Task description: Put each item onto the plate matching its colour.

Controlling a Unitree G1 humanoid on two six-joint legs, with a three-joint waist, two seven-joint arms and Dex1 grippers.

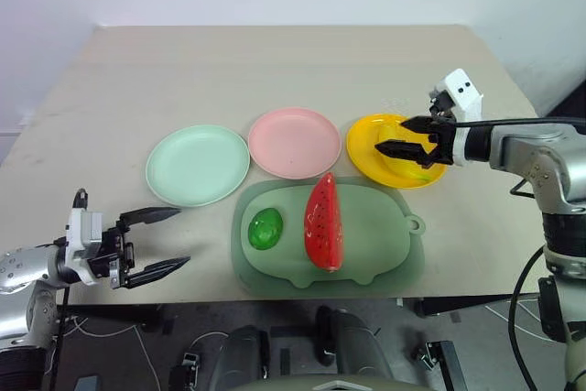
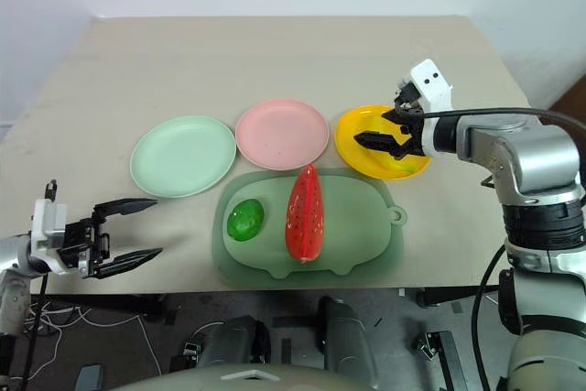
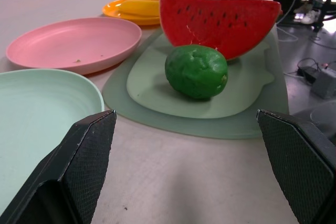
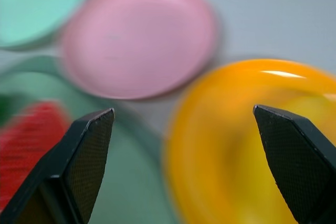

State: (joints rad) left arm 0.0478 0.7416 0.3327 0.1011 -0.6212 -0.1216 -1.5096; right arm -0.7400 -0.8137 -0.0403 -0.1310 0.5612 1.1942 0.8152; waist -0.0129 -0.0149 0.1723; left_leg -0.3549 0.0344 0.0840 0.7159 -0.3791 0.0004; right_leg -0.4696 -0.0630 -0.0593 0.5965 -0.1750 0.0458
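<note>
From the head views the three plates sit in a row across the middle of the table (image 1: 275,61): the mint green plate (image 1: 197,164) toward the left edge, the pink plate (image 1: 294,141) in the centre, the yellow plate (image 1: 371,148) toward the right edge. Nearer the front edge lies the pig-shaped mat (image 1: 385,235), dull green, carrying the watermelon wedge (image 1: 324,222) and, just beside it on the left, the small green fruit (image 1: 265,228).

The right gripper (image 1: 409,135) hangs over the yellow plate with its fingers spread and nothing between them. Its arm covers most of the banana there, but the left wrist view shows the banana (image 3: 137,7) lying on that plate, glossy yellow. That same low view shows the wedge's red flesh with black seeds and the green fruit's dimpled, shiny skin, the two overlapping only from that angle.

The left gripper (image 1: 151,244) is at the front left corner of the table, fingers wide apart and empty, pointing toward the mat.
</note>
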